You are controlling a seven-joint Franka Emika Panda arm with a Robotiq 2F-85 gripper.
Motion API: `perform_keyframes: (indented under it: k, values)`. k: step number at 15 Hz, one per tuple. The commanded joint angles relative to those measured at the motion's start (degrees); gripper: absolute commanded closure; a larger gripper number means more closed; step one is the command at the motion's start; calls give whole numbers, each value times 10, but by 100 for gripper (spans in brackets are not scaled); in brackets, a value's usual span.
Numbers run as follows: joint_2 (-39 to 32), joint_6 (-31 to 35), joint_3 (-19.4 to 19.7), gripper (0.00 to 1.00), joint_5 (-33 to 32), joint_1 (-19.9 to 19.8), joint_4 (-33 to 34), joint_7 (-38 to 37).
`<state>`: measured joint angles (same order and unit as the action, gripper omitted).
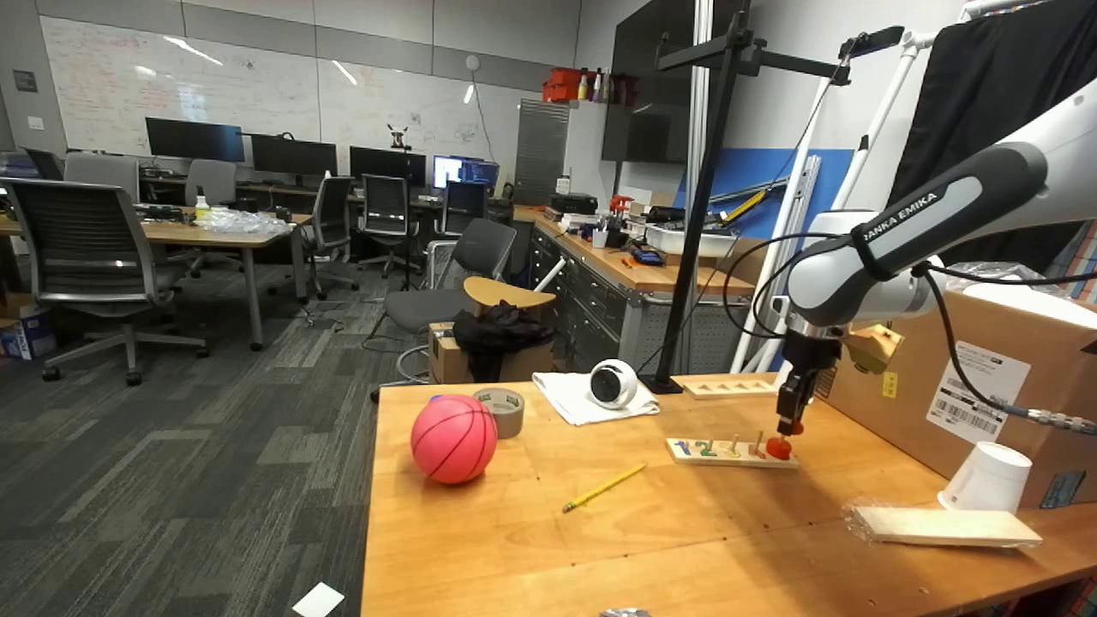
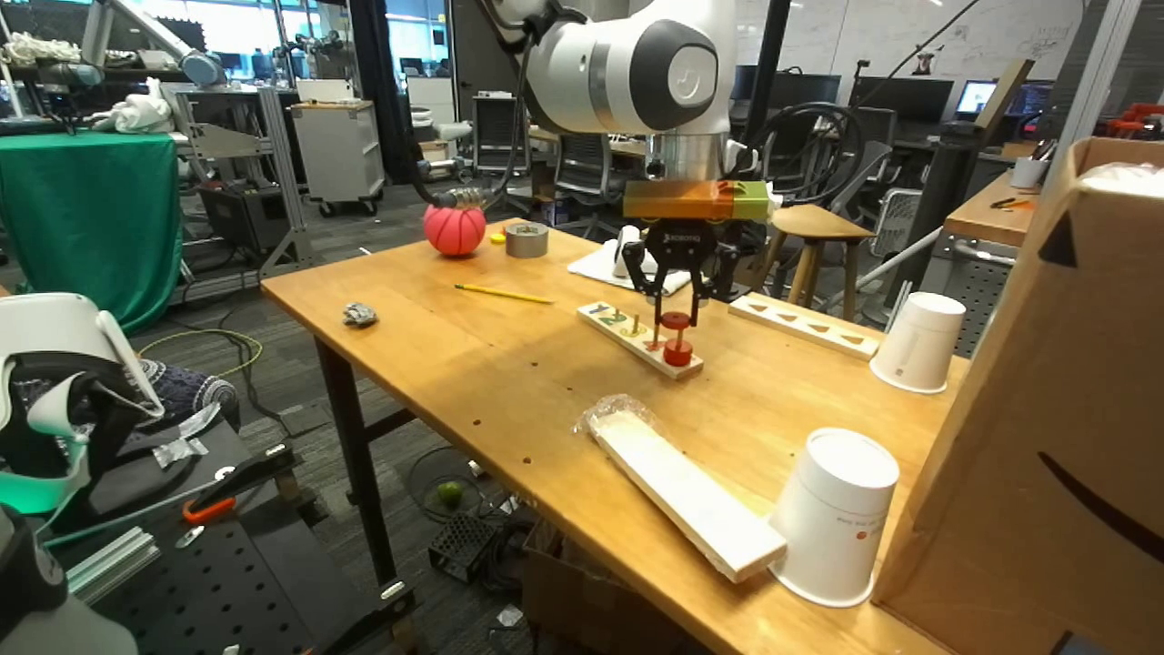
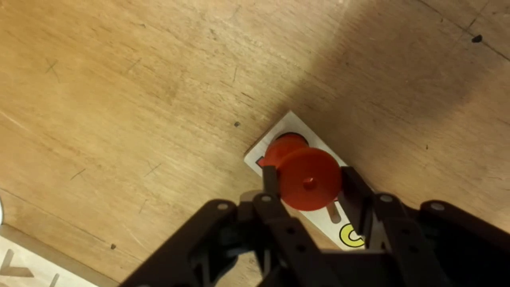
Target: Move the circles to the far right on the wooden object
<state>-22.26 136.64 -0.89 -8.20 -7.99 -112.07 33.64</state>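
In an exterior view, your gripper (image 2: 677, 327) points down over the near right end of the numbered wooden peg board (image 2: 639, 342), fingers clamped on the upper red disc (image 2: 675, 320). Lower red piece (image 2: 677, 354) sits on that same board end; can't tell if it's one disc or several. A peg shows between the two reds; can't tell whether your disc is threaded on it. Triangle-slot wooden board (image 2: 805, 327) lies right of the peg board, plastic-wrapped plank (image 2: 687, 496) on the near side beside an upturned paper cup (image 2: 837, 518). In an exterior view, the peg board has 1 and 2 toward the left, reds at its right end. Left of it on the table (image 1: 514, 540): yellow pencil (image 1: 604, 488), then pink basketball (image 1: 454, 439) beside a tape roll (image 1: 502, 411). Wrist view: fingers press both sides of your disc, which partly covers the lower red; board corner shows past them.
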Motion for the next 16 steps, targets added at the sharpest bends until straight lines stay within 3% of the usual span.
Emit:
perform_keyframes:
  k: [1, 16]
  values:
    - [13, 12, -5, 81, 14, -3, -19, 2]
    - [-13, 8, -2, 81, 11, -4, 16, 6]
